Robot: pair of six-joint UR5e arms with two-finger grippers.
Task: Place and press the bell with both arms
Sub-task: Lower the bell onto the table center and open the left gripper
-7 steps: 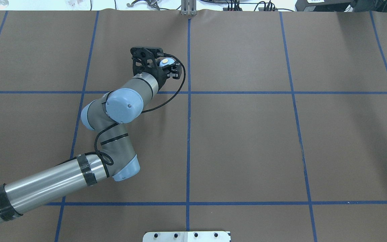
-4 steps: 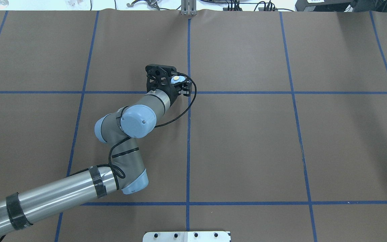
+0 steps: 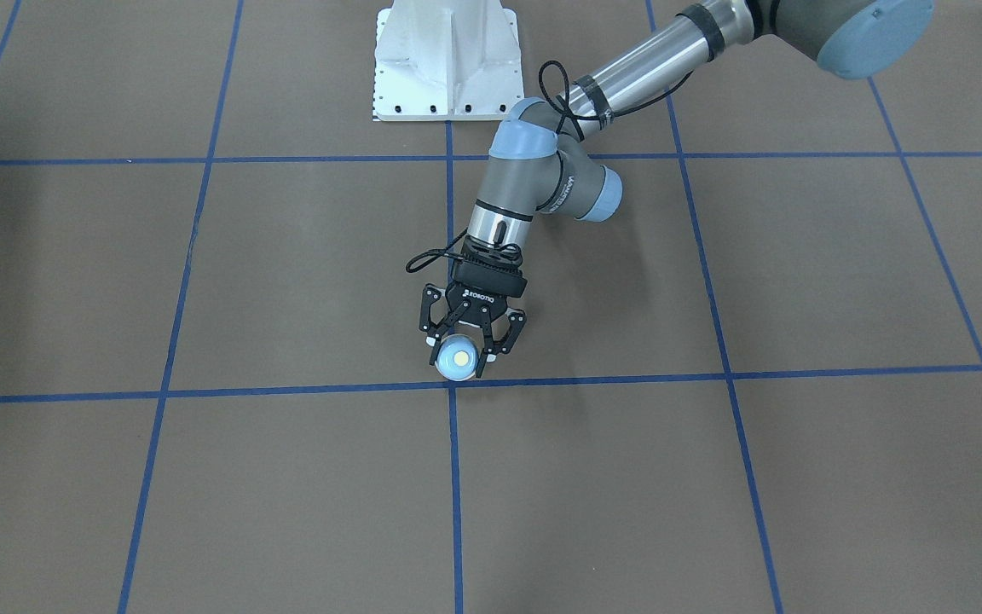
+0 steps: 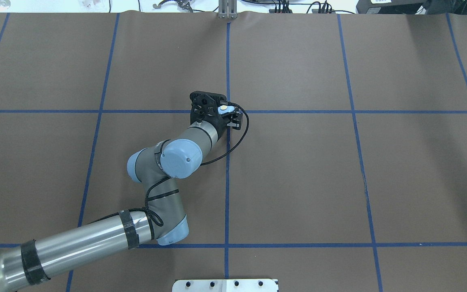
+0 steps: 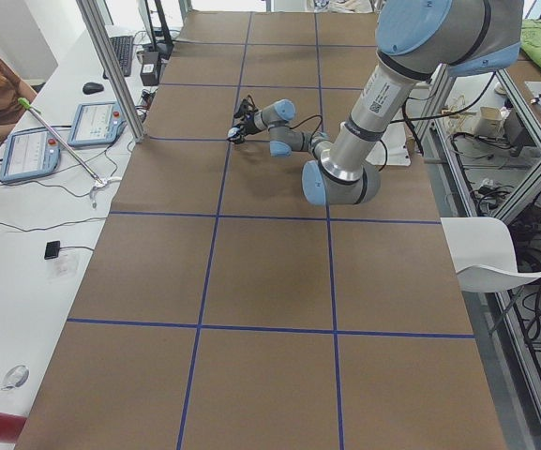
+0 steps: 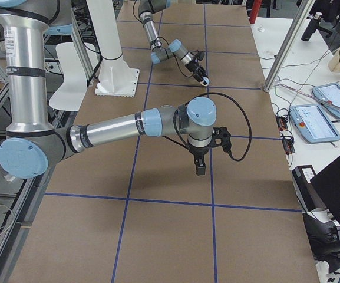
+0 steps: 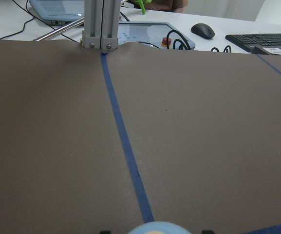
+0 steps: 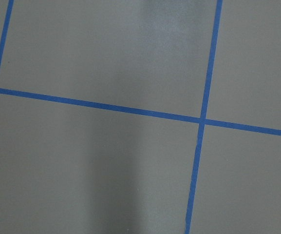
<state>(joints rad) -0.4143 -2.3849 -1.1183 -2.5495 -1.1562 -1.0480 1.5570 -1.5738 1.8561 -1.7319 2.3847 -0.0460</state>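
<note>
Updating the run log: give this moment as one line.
left gripper: shut on bell | bell: near tape crossing | right gripper: apart, state unclear | press: pending

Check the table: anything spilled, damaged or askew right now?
Nothing stands out. The bell is button up between the fingers of the left gripper, beside a crossing of the blue tape lines. No spill or damage shows on the brown table cover. The right gripper hangs over bare cover.
</note>
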